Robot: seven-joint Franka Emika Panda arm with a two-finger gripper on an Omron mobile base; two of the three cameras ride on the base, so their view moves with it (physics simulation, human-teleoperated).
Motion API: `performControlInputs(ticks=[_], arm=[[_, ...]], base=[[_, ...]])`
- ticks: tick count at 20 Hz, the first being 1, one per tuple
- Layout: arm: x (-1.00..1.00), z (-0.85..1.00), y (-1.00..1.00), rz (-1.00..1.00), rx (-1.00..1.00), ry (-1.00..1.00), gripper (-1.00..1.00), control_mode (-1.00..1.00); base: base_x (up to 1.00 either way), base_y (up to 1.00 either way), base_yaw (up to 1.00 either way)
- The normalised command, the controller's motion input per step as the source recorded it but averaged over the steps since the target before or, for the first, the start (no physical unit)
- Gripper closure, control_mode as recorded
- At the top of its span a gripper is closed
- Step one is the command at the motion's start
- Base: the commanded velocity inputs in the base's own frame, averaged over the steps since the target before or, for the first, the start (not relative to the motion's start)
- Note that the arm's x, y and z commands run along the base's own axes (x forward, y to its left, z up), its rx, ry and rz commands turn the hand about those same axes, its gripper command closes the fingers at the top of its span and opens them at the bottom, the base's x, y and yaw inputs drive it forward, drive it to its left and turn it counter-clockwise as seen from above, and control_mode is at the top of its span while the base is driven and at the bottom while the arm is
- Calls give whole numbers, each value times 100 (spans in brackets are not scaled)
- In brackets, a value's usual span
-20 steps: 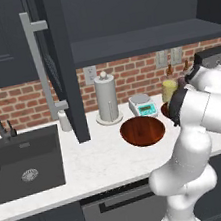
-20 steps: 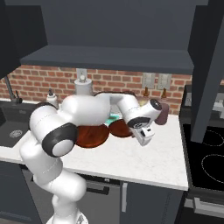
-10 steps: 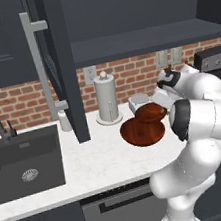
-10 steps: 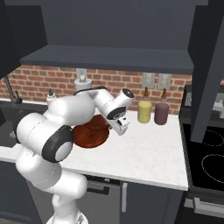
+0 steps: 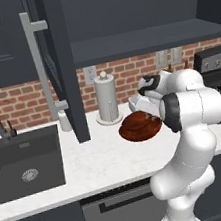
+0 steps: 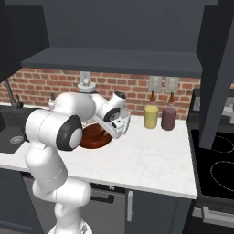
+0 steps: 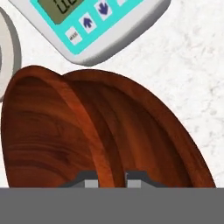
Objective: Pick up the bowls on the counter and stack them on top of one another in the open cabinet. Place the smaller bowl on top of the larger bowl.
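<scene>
My gripper [image 7: 111,180] is shut on the rim of the smaller bowl [image 7: 43,131], a glossy reddish-brown wooden bowl that I hold steeply tilted. Right behind and under it lies the larger bowl [image 7: 162,140], of the same wood, resting on the white counter [image 5: 91,166]. From the base views the gripper [image 6: 115,131] sits low at the right edge of the larger bowl [image 6: 91,138], and the two bowls [image 5: 138,127] merge into one brown mass. The cabinet [image 5: 142,41] above stands open, its door [image 5: 63,64] swung out over the counter.
A teal and white kitchen scale [image 7: 109,26] lies just beyond the bowls, and a paper towel holder [image 5: 106,99] stands behind them. A pale-yellow cylinder [image 6: 151,117] and a maroon bottle [image 6: 168,119] stand by the brick wall. The black sink [image 5: 25,166] is at the left, a stove [image 6: 215,160] at the right.
The gripper has swung left from near the cylinder and bottle to the larger bowl, carrying the tilted smaller bowl over it. The larger bowl has been nudged a little back toward the wall.
</scene>
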Motion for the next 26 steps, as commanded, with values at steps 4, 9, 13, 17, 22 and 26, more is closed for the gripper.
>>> performControlInputs(ticks=[4, 9, 13, 17, 22, 26], arm=[[8, -27, 4, 0, -1, 1, 100, -100], [-10, 13, 2, 0, 0, -6, -100, -100], [-39, 69, 0, 3, 0, -21, -100, -100], [-42, 33, -6, 5, 1, -10, -100, -100], [-35, -33, -20, 14, 0, 0, -100, -100], [-2, -31, 0, 9, 0, 1, -100, -100]], base=[[0, 0, 0], [0, 0, 0], [0, 0, 0], [0, 0, 0], [0, 0, 0], [0, 0, 0]])
